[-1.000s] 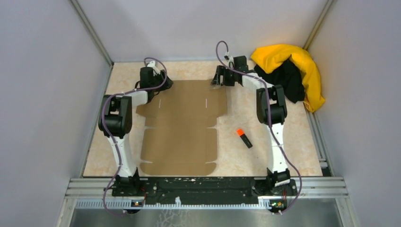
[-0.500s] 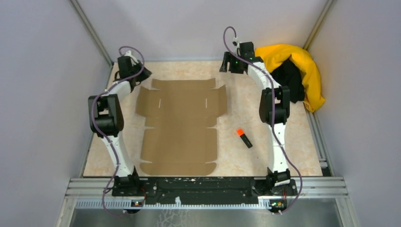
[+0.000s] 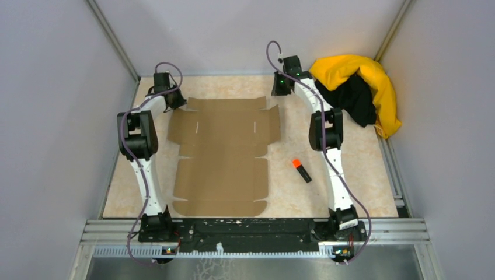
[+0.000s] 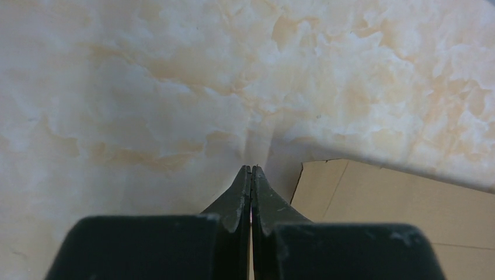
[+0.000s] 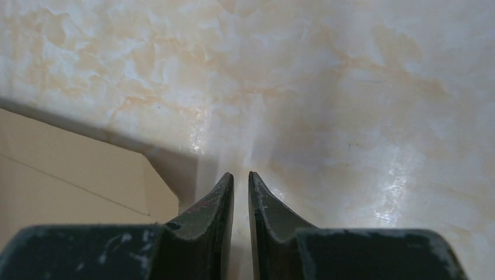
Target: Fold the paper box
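The paper box [image 3: 225, 151] is a flat brown die-cut cardboard sheet with flaps and slits, lying in the middle of the table. My left gripper [image 3: 176, 102] hovers just off the sheet's far left corner. In the left wrist view that gripper [image 4: 251, 167] is shut on nothing, with the cardboard [image 4: 397, 210] to its right. My right gripper [image 3: 279, 91] hangs beyond the far right corner. In the right wrist view this gripper [image 5: 240, 174] shows a narrow gap with nothing in it, and the cardboard [image 5: 64, 175] lies to its left.
A black marker with an orange cap [image 3: 301, 170] lies right of the sheet. A yellow-and-black cloth heap [image 3: 359, 90] fills the back right corner. Grey walls close in the marbled table [image 3: 303, 198] on three sides.
Both grippers have left the sheet's far flap and drawn back towards the rear corners. The left jaws have closed fully and the right jaws have narrowed to a slit. The sheet lies flat.
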Tool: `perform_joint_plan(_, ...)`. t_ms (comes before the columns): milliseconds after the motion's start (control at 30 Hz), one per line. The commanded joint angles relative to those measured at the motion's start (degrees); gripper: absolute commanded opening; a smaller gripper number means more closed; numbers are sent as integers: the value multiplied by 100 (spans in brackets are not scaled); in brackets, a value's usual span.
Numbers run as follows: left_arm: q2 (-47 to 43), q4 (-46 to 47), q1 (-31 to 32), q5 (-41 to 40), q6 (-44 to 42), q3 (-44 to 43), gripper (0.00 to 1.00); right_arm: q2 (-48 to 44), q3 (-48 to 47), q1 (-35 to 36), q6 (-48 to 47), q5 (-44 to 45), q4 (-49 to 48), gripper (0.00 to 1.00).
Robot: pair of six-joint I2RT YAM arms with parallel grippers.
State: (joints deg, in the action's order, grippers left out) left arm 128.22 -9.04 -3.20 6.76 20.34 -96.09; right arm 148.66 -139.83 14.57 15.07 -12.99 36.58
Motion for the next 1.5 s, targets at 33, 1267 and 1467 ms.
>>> perform_joint_plan(33,247,-203,63,-138,-162,-218,0,51,59,94,100,96,-89,15)
perform_joint_plan(1267,-60,10,617,-250,-200,-56,15,-1562,2300,243,-45,1011,-375,16)
perform_joint_plan(1467,-39,83,528,-88,-103,-67,16,-2022,2949,222,-54,966,-699,15)
